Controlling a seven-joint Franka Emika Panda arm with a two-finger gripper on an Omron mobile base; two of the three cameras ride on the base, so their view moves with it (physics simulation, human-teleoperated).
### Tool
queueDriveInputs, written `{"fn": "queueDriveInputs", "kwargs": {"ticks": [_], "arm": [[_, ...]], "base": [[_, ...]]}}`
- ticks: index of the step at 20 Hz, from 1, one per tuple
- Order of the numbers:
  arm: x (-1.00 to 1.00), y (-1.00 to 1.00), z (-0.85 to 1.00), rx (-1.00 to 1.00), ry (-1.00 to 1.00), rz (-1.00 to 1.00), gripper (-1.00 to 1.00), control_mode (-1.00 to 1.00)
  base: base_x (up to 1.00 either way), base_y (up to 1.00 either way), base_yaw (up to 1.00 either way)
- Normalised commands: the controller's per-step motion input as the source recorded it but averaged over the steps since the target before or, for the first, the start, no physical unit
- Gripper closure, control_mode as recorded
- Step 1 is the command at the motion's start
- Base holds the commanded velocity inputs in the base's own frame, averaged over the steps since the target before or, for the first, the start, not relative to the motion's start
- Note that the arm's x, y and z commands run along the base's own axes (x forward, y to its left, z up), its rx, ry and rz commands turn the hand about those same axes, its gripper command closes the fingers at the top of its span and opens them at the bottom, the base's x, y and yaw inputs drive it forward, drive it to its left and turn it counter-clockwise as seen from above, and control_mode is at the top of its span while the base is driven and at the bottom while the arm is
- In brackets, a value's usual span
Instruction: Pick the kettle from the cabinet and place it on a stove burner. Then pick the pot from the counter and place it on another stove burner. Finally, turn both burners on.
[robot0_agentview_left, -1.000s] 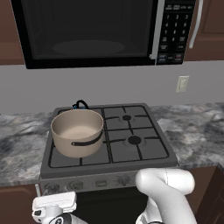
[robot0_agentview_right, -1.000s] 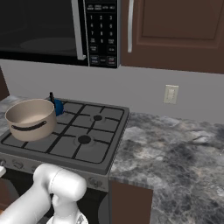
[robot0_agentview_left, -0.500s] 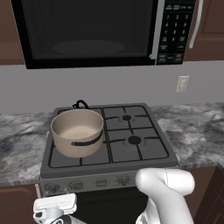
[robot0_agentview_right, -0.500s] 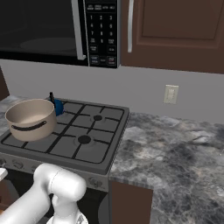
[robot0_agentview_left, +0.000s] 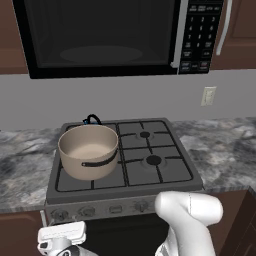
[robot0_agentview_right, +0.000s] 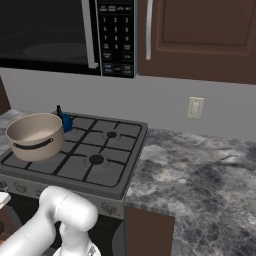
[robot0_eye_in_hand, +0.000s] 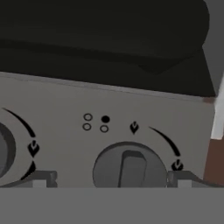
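**Both vessels on the stove; the knobs are what remains**

Your pot sits on the front-left stove burner, and the kettle stands just behind it on the rear-left burner, mostly hidden by the pot from the left base view. That looks like the two placements done.

What you have left, by my reading, is lighting both burners. The pincer is low at the stove's front panel, jaws spread wide and holding nothing, with one fingertip on either side of a round knob. The knob's bar stands upright, so it seems unturned. You cannot tell from here which burner this knob feeds; the small dot diagram above it should settle that.
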Motion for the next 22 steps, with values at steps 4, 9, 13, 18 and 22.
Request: {"fn": "queueDriveInputs", "kwargs": {"ticks": [4,9,13,18,22], "arm": [[0.07,0.13,-0.09,0.0,0.0,0.0,-1.0,-1.0],[0.0,0.0,0.0,0.0,0.0,0.0,-1.0,-1.0],[0.0,0.0,0.03,0.0,0.0,0.0,-1.0,-1.0],[0.0,0.0,0.17,0.0,0.0,-0.01,-1.0,-1.0],[0.0,0.0,0.12,0.0,0.0,-0.01,-1.0,-1.0]], "base": [[0.0,0.0,0.0],[0.0,0.0,0.0],[0.0,0.0,0.0],[0.0,0.0,0.0],[0.0,0.0,0.0]]}}
